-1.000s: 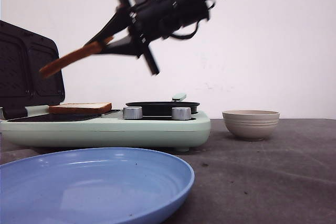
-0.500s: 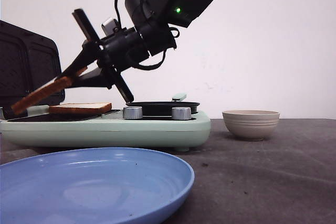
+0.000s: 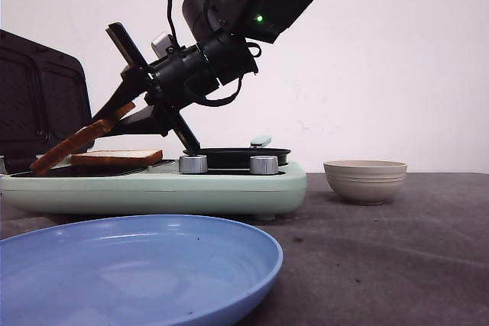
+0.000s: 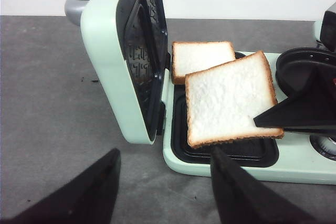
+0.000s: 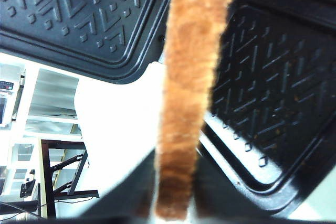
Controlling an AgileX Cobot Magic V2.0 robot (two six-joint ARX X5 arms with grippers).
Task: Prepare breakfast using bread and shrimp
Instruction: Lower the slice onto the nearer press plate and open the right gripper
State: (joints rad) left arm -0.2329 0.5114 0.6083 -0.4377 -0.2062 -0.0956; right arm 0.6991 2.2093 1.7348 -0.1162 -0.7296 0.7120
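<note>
My right gripper [image 3: 122,108] is shut on one corner of a bread slice [image 3: 76,143], which tilts down toward the open sandwich maker [image 3: 153,188]. In the left wrist view this slice [image 4: 228,98] hangs over the nearer black plate, and a second slice [image 4: 202,59] lies flat on the farther plate. The right wrist view shows the held slice's brown crust [image 5: 191,77] edge-on between the right gripper [image 5: 176,192] fingers. My left gripper [image 4: 164,153] is open over bare table beside the maker. The shrimp is out of view.
The maker's lid [image 3: 38,104] stands upright at the left. A small black pan [image 3: 237,156] sits on the maker's right half, behind two silver knobs. A blue plate [image 3: 137,265] lies at the front left, and a beige bowl [image 3: 365,179] stands on the right.
The right arm has swung down and left with the slice, from high above the maker to just over its plate. In the last half second it shifted slightly right.
</note>
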